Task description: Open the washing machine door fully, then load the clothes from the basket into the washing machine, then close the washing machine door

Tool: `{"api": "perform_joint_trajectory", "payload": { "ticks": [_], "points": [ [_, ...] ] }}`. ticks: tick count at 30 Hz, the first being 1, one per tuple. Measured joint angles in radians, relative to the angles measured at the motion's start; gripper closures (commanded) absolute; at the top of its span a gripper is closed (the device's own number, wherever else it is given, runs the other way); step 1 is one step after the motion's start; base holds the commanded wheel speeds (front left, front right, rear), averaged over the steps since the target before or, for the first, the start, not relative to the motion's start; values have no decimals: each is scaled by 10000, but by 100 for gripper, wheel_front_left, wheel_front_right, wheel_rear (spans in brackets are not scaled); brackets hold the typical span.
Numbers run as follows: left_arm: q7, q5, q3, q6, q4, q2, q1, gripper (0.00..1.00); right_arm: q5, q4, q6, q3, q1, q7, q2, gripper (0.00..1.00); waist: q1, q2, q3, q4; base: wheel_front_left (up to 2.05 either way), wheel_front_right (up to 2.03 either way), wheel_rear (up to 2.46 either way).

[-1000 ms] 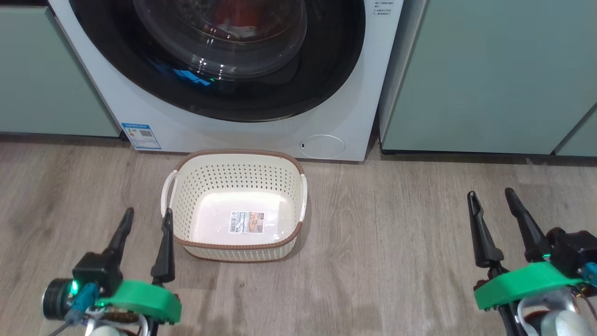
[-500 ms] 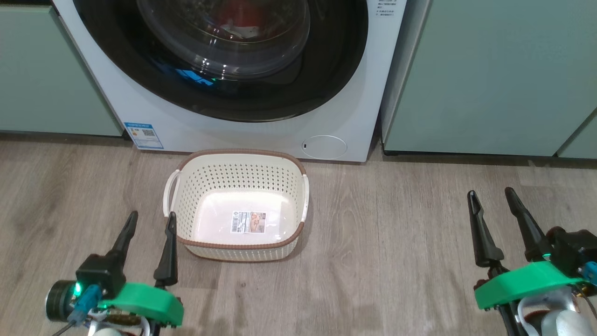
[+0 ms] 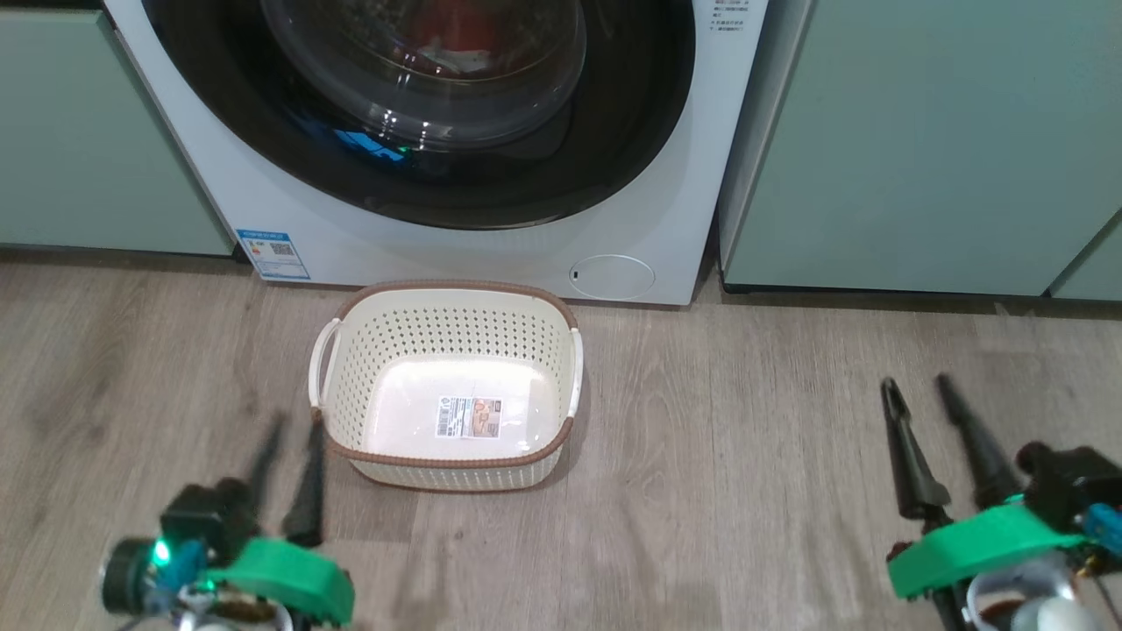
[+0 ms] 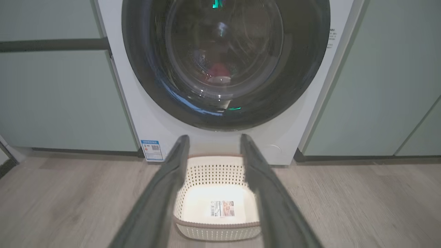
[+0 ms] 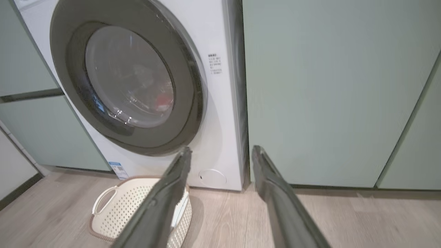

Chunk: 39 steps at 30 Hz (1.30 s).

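Observation:
The washing machine [image 3: 491,254] stands ahead with its door [image 3: 614,131] shut, the black rim flat against the white front. Red clothes [image 3: 456,35] show through the glass, inside the drum. The cream basket [image 3: 456,287] sits on the floor before the machine, with just a label on its bottom. My left gripper [image 3: 296,428] hangs open beside the basket's left handle, blurred, holding nothing. My right gripper [image 3: 918,383] is open over the floor far right of the basket. In the left wrist view the gripper [image 4: 214,137] frames the basket [image 4: 217,229]. In the right wrist view the gripper [image 5: 222,149] points at the machine's lower right corner.
Pale green cabinets [image 3: 920,140] flank the machine on both sides. Wood-look floor [image 3: 745,438] stretches between the basket and my right gripper. A round filter cover [image 3: 611,276] sits low on the machine's front.
Both grippers have slid down toward the bottom of the head view, the left one blurred by motion. The head camera has shifted slightly. Door and basket are unmoved.

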Motion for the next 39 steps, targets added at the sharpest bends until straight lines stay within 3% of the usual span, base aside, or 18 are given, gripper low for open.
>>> {"api": "perform_joint_trajectory", "payload": {
  "ticks": [5,39],
  "points": [
    [98,-267,-61,-6,543,-113,261,100,247,523,0,27,163,4,25,100,0,0,-7,-11,0,0,0],
    [995,-4184,380,-318,884,-303,72,100,4278,1231,0,67,-64,374,13,100,0,0,-82,-158,0,0,0]
  ]
}}
